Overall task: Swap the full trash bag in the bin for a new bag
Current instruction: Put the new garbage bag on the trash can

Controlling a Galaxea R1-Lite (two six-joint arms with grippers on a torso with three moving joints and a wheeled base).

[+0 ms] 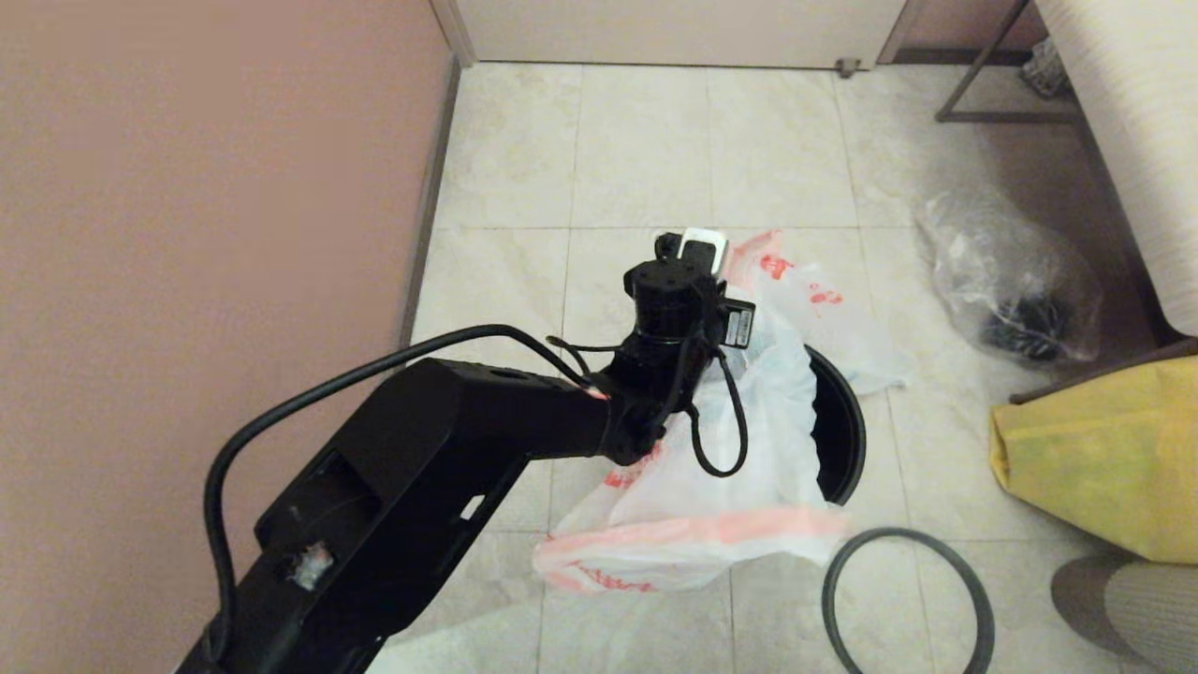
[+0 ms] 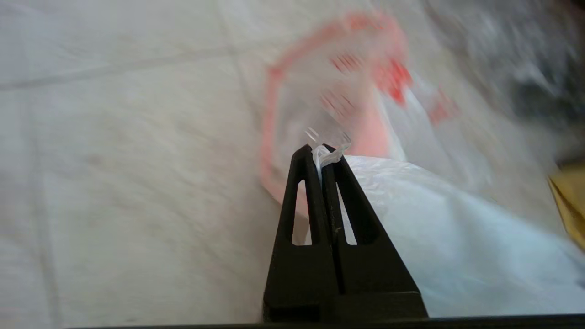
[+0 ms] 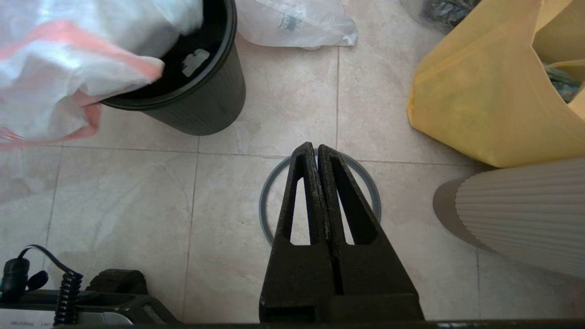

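Over the bin (image 1: 838, 426) my left end effector (image 2: 323, 148) is pinched tight on the new bag (image 1: 711, 487) — the right end effector (image 3: 317, 148) sits closed, empty, above the hoop (image 3: 372, 192).

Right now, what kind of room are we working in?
Probably a home or hotel room corner: beige tiled floor, pink wall beside a door, and a small black bin with a yellow bag nearby.

Most of the bin (image 1: 840, 426) is hidden by the new bag (image 1: 739, 440) draped over it; beside the bin, the hoop (image 1: 903, 599) is cut off at the lower edge.
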